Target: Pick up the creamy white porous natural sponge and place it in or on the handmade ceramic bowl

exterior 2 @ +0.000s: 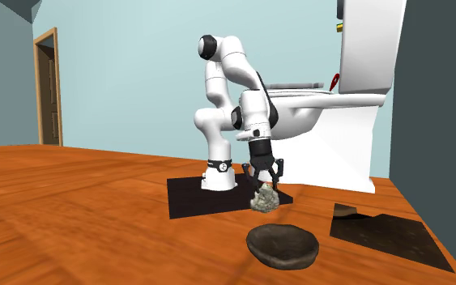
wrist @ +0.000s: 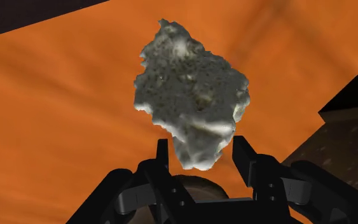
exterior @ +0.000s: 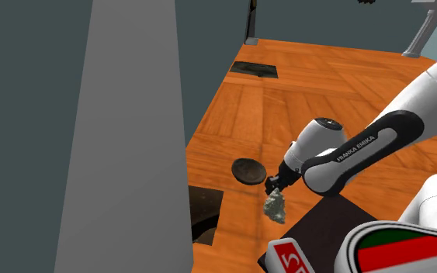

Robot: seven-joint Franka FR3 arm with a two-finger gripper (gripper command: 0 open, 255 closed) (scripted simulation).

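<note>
Orange wood floor, pale blue walls (white toilet behind)

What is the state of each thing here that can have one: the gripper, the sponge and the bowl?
gripper: shut on the sponge, pointing down.
sponge: clasped at one end, hanging below the gripper, not yet in the bowl.
bowl: upright on the floor, empty.
</note>
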